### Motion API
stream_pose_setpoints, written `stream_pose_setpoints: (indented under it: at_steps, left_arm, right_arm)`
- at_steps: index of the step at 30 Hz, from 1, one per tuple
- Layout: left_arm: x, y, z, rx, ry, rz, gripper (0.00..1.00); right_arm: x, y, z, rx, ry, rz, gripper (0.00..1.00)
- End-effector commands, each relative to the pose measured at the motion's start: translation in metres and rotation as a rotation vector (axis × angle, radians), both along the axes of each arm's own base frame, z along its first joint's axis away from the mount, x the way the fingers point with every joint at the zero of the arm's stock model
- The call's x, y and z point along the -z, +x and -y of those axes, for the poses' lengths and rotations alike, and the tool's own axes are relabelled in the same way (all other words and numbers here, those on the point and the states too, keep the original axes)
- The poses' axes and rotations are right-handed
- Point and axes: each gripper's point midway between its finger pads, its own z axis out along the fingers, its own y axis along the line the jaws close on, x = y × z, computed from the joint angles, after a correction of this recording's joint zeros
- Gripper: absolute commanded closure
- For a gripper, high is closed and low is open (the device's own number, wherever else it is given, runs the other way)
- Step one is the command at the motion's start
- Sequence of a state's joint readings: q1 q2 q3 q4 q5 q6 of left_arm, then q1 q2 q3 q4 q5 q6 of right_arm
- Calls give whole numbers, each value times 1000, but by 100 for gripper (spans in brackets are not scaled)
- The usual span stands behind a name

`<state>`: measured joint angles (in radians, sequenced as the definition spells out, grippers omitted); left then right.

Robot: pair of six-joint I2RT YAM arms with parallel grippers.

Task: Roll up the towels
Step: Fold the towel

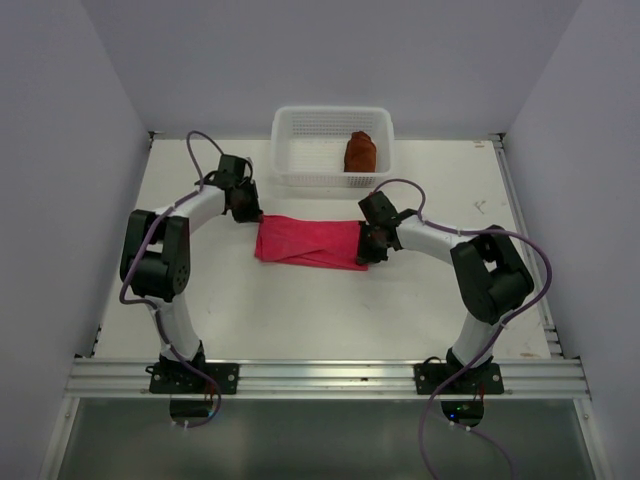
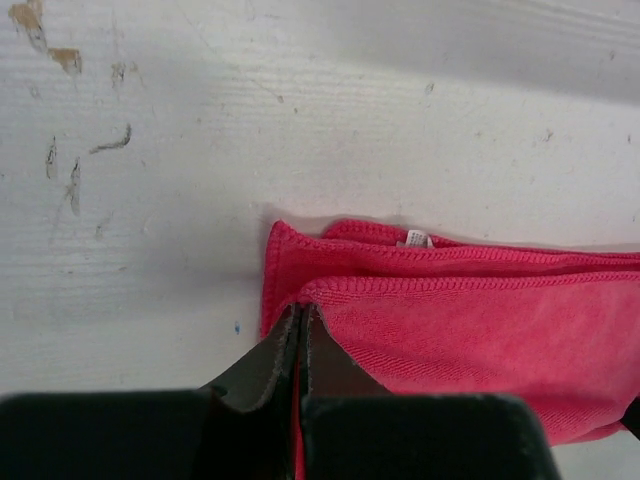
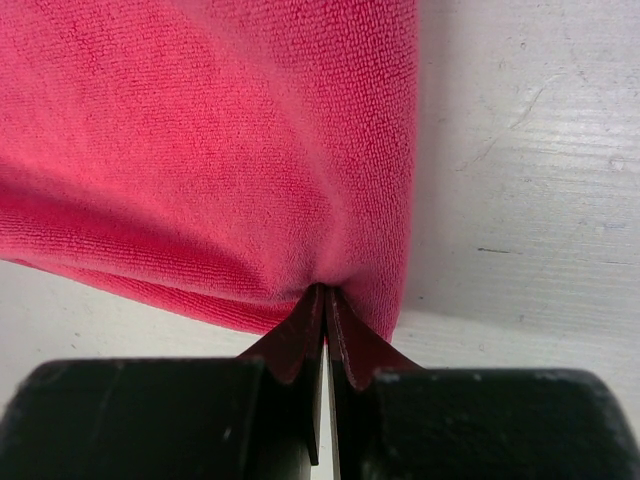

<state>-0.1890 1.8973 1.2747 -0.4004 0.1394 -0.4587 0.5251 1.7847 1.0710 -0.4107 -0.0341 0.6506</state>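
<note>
A pink towel (image 1: 305, 243) lies folded into a long strip on the white table, between my two grippers. My left gripper (image 1: 246, 210) is shut on the towel's left end; in the left wrist view the closed fingertips (image 2: 300, 312) pinch the upper layer's corner of the pink towel (image 2: 480, 330). My right gripper (image 1: 366, 245) is shut on the right end; in the right wrist view the closed tips (image 3: 324, 292) pinch the pink towel (image 3: 200, 150) near its right edge. A rolled brown-orange towel (image 1: 360, 152) sits in the white basket (image 1: 290, 150).
The white basket stands at the back centre of the table, just behind the pink towel. Grey walls enclose the table on the left, right and back. An aluminium rail (image 1: 320, 375) runs along the near edge by the arm bases.
</note>
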Motion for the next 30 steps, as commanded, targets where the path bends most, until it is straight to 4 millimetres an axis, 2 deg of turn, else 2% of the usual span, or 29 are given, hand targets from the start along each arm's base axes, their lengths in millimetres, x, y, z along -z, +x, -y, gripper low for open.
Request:
stream_pose_setpoints:
  at_steps: [1, 14, 20, 24, 27, 30]
  left_arm:
    - [-22, 19, -2, 12, 35, 78, 100]
    - [-30, 36, -8, 22, 87, 123, 100]
    - [-34, 46, 2, 52, 115, 147, 100]
    - [-27, 45, 10, 81, 151, 131, 100]
    - [-21, 44, 3, 63, 196, 123, 100]
    - [-27, 50, -2, 45, 235, 144, 100]
  right_arm:
    - [34, -12, 29, 1, -145, -44, 95]
    - [37, -12, 29, 1, -147, -52, 95]
    - [34, -11, 30, -4, -156, -45, 94]
    - [34, -10, 31, -6, -160, -45, 94]
    - [34, -10, 30, -7, -157, -46, 94]
    - [36, -10, 29, -8, -157, -50, 94]
